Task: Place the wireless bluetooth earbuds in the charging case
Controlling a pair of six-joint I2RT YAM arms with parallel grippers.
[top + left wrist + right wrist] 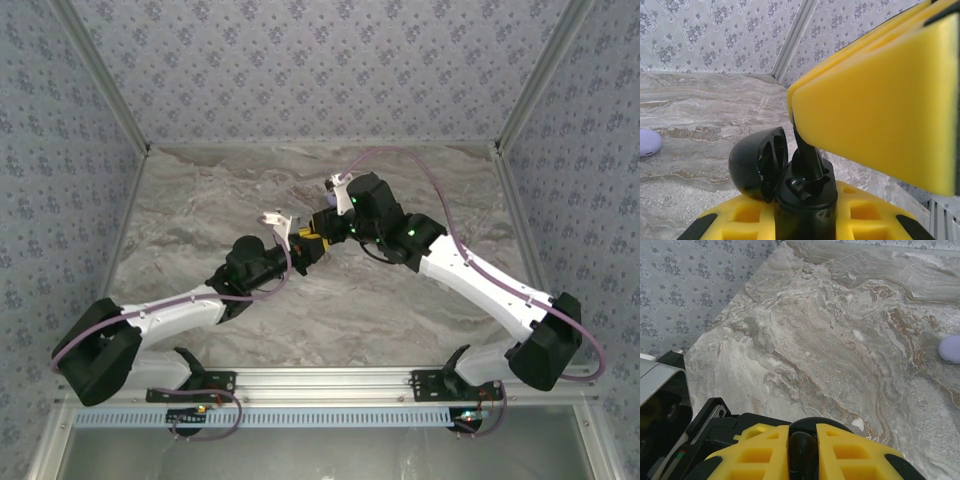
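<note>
The left gripper [802,222] is clamping its yellow foam-padded fingers [740,217] tightly around the base of a glossy black charging case [801,192]. It is holding the case above the grey marble-patterned worktop [840,330]. The case's domed lid [757,162] is standing open and tilting to the left, and its inner hollows are too dark to read. The lower part of the case is running out of the frame's bottom edge.

The right gripper [802,432] is pinching shut on a small glossy black wireless earbud [807,152]. In the left wrist view the earbud's stem is sticking out below the big yellow pads [880,110] and is reaching down into the case's mouth. Whether it is sitting fully in its socket cannot be told, since the black parts are merging together. In the right wrist view only a dark sliver of the earbud is showing between the fingers.

In the top view the two grippers are meeting over the middle of the worktop, hiding the case and earbud.

A pale lavender rounded piece [951,349] is lying on the worktop, well apart from the grippers. The frame edge is cutting it off, so its kind is unclear.
</note>
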